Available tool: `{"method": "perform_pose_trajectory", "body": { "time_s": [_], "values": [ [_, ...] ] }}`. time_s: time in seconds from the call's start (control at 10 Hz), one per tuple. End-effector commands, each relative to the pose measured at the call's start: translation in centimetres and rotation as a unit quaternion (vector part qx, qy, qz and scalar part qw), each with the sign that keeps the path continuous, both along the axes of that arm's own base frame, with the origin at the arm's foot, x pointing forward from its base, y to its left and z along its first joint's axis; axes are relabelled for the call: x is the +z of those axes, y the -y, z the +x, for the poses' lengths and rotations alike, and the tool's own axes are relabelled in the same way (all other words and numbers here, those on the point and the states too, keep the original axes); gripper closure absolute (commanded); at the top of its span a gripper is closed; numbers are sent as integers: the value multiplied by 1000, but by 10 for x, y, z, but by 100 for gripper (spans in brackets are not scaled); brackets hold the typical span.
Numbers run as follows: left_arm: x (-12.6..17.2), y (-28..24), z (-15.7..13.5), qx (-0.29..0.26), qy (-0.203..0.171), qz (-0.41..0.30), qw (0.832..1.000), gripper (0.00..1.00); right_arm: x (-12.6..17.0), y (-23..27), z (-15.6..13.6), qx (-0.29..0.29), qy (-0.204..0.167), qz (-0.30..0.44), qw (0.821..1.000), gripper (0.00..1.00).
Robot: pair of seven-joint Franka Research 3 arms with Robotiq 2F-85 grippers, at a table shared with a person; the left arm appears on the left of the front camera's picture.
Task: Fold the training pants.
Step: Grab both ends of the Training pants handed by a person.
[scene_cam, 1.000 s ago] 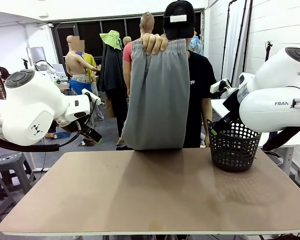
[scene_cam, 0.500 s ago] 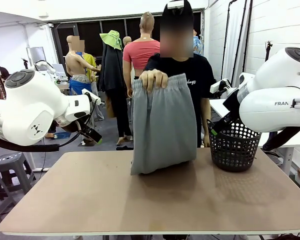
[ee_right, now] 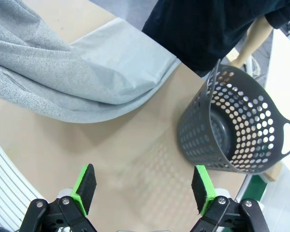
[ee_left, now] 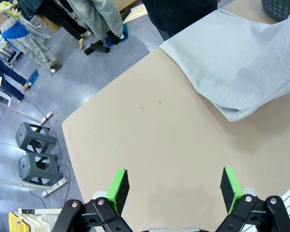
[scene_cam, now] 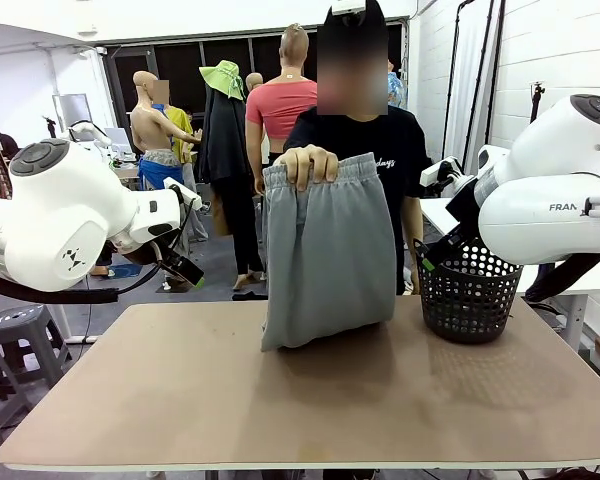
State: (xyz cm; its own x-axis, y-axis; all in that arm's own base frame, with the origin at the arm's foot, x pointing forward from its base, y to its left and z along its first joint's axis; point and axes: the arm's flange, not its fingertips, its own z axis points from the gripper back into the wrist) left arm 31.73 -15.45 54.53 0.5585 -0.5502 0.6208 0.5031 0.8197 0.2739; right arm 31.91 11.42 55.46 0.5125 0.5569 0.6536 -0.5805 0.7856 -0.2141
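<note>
A person at the far side holds the light grey training pants (scene_cam: 325, 250) up by the gathered waistband with one hand (scene_cam: 310, 165). The pants' lower end rests bunched on the brown table (scene_cam: 180, 400) near its far edge. In the left wrist view the pants (ee_left: 241, 58) lie beyond my left gripper (ee_left: 174, 188), which is open and holds nothing. My right gripper (ee_right: 144, 186) is open too, over bare table, with the pants (ee_right: 63, 72) ahead of it. In the front view both arms hang back at the sides, the left gripper (scene_cam: 185, 268) and the right gripper (scene_cam: 435, 252) clear of the cloth.
A black mesh basket (scene_cam: 467, 290) stands at the table's far right, next to the pants, and appears in the right wrist view as the basket (ee_right: 237, 130). Grey stools (ee_left: 36, 150) stand on the floor left of the table.
The person has lowered the pants from head height, so their lower end now rests on the table. Both arms have stayed still.
</note>
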Motion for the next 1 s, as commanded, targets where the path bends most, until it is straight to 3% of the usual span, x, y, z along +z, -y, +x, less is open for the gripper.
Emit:
{"method": "perform_pose_trajectory", "body": {
  "time_s": [0.0,0.5,0.9],
  "values": [
    [0,0,0,-3,1,3,1000,0,0,0,0,4,1,0,1000,0],
    [0,0,0,0,0,0,1000,0,0,0,0,0,0,0,1000,0],
    [19,-2,7,-131,-72,79,986,0,16,13,12,143,-49,-85,985,0]
  ]
}}
